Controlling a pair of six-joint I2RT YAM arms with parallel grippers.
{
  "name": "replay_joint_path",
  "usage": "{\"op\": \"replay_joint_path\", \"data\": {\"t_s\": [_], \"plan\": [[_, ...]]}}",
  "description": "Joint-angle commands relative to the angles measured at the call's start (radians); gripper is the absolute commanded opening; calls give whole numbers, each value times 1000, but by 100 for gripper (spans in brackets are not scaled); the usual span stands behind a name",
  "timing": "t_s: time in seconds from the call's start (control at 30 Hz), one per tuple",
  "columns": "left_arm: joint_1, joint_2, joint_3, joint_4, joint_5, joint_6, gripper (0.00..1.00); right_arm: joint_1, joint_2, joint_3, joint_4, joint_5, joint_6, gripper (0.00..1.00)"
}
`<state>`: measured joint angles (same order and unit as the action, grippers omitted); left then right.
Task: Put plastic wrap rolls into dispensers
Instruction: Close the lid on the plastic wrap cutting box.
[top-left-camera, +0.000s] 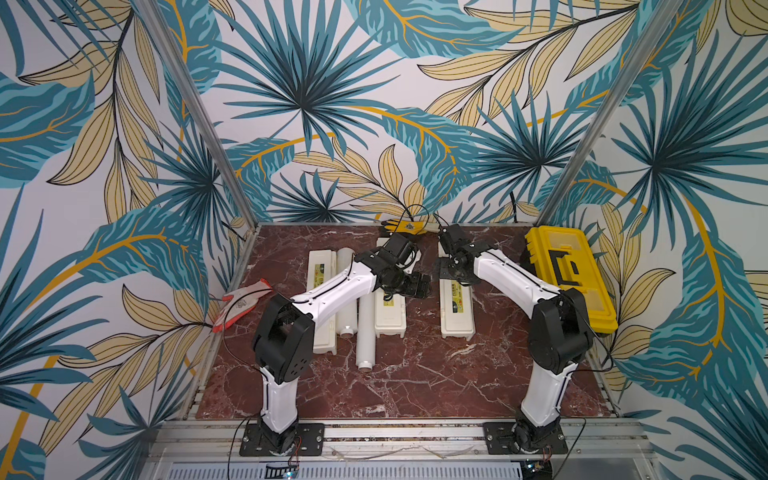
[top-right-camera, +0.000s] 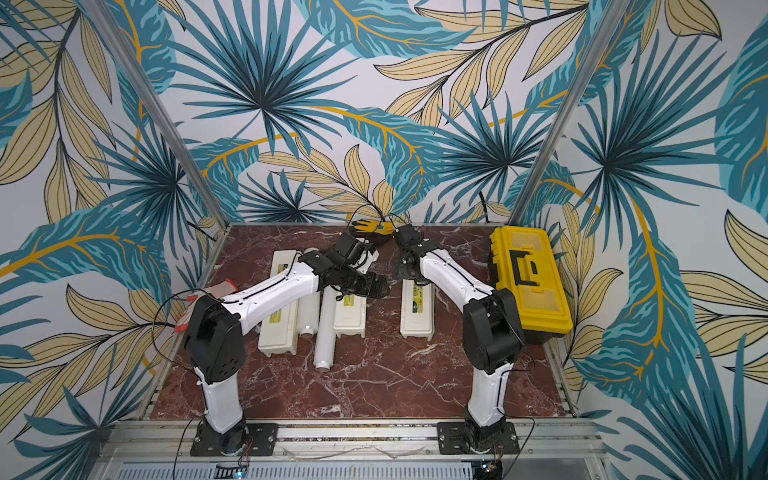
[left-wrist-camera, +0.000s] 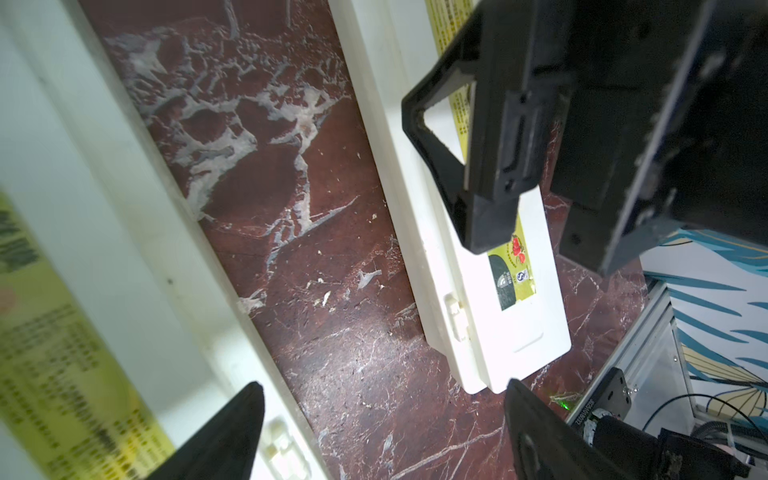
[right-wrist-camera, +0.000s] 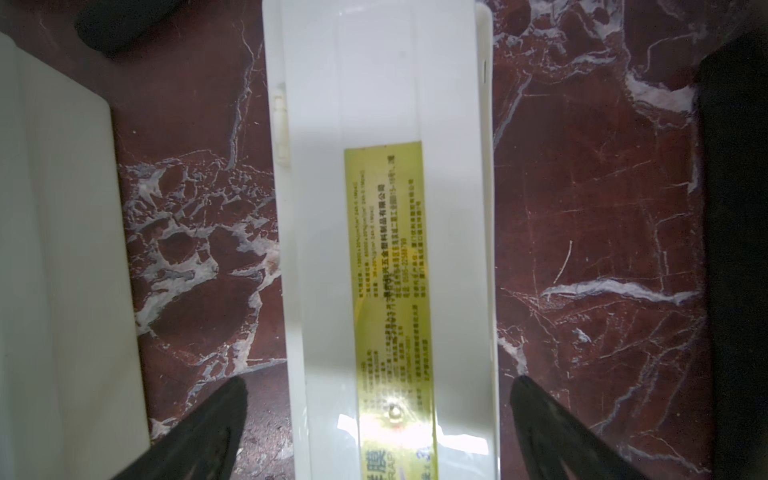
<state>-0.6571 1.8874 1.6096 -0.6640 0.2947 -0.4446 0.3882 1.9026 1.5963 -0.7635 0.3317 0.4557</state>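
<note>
Right fingers (right-wrist-camera: 199, 432) spread, seemingly above dispenser (right-wrist-camera: 374, 83)

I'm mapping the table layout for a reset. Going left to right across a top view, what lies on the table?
Red-and-white glove → left dispenser → far roll → near roll → middle dispenser → right dispenser → yellow toolbox.

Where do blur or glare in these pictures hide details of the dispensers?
Left wrist view: the middle dispenser is close and blurred, label print unreadable; the rightmost dispenser is washed out at its end. Right wrist view: a glare patch sits on that dispenser's yellow label, lower print soft. Both top views: even light, no glare.
</note>
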Motion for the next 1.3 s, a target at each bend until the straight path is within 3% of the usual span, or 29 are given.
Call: {"op": "replay_joint_path", "data": {"t_s": [0.0, 0.57, 1.0, 1.27], "plan": [[14, -39, -34, 52, -35, -11, 91, 9, 56, 40, -62, 44, -9, 99], [40, -70, -103, 73, -64, -31, 92, 25, 167, 135, -179, 135, 4, 99], [46, -60, -105, 78, -47, -29, 92, 24, 186, 142, -200, 98, 24, 99], [48, -67, -118, 83, -49, -32, 92, 24, 138, 129, -182, 78, 21, 88]]}}
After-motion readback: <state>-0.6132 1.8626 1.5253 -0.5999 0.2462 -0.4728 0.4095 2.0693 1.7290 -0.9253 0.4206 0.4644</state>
